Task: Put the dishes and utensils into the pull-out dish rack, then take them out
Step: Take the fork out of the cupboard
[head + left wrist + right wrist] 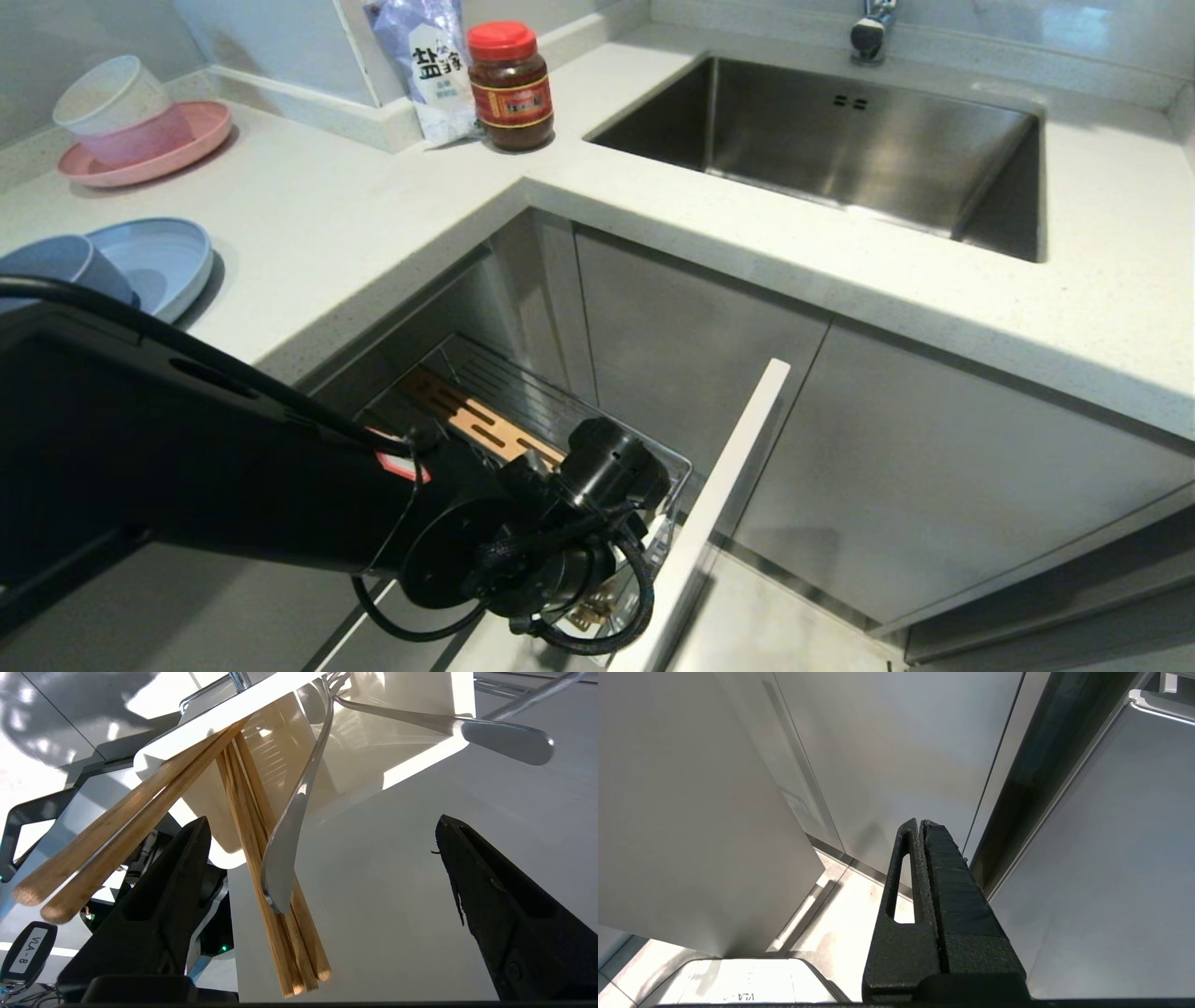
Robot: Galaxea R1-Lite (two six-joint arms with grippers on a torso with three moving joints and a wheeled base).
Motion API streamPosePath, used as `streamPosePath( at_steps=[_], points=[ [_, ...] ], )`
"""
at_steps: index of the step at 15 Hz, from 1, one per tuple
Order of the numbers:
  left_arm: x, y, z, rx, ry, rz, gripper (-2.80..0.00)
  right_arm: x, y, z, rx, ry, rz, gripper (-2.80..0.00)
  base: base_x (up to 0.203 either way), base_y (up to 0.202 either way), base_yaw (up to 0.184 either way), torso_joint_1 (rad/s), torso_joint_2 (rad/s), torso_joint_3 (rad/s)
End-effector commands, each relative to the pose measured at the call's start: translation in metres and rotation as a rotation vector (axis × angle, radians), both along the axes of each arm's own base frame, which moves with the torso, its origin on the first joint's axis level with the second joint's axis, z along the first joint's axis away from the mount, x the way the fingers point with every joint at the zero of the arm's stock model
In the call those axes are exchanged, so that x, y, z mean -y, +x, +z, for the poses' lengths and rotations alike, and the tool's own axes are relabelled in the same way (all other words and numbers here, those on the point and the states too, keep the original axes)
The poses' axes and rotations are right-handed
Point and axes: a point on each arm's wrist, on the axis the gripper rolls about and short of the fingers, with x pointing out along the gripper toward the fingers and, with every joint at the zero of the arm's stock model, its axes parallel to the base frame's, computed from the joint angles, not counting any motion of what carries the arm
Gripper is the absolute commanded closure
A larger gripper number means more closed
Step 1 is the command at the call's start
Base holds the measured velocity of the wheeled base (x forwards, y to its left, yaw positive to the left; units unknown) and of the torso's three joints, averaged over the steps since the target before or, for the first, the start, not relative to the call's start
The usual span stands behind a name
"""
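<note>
Pull-out dish rack (523, 392): chrome wire, slotted wooden strip, drawn out below the speckled pale countertop (373, 215). Plate (163, 261), bowl (65, 266): matte light blue, round, on that countertop. White plastic caddy (299, 728): holds chopsticks (261, 858), slim pale wood, and smooth silver cutlery (289, 830). My left gripper (322, 830): fingers wide apart around the handles, touching none. My right gripper (922, 826): fingers pressed together, empty, beside grey cabinet fronts.

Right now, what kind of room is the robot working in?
Most likely a home kitchen: a steel sink is set into a pale countertop, a sauce jar stands in the corner, and a pull-out dish rack is open below the counter.
</note>
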Motion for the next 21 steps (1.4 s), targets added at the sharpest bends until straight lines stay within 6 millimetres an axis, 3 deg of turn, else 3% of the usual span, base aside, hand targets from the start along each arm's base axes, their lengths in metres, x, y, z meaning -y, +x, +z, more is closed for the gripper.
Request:
streamPosePath(
  at_steps=[1, 9, 10, 21],
  points=[
    [0.0004, 0.0005, -0.0028, -0.006, 0.002, 0.006, -2.80, 0.0000, -0.0002, -0.0005, 0.003, 0.000, 0.000, 0.00, 0.000, 0.000, 0.000, 0.000, 0.00, 0.000],
    [-0.0006, 0.0030, -0.0053, -0.011, 0.009, 0.009, -2.80, 0.0000, -0.0002, -0.0005, 0.003, 0.000, 0.000, 0.00, 0.000, 0.000, 0.000, 0.000, 0.00, 0.000],
    [-0.0007, 0.0029, -0.0054, -0.012, 0.010, 0.009, 0.00, 0.0000, -0.0002, -0.0005, 0.003, 0.000, -0.001, 0.00, 0.000, 0.000, 0.000, 0.000, 0.00, 0.000],
    [-0.0004, 0.0031, -0.0070, -0.018, 0.013, 0.008, 0.00, 0.0000, -0.0002, -0.0005, 0.003, 0.000, 0.000, 0.00, 0.000, 0.000, 0.000, 0.000, 0.00, 0.000]
  ],
)
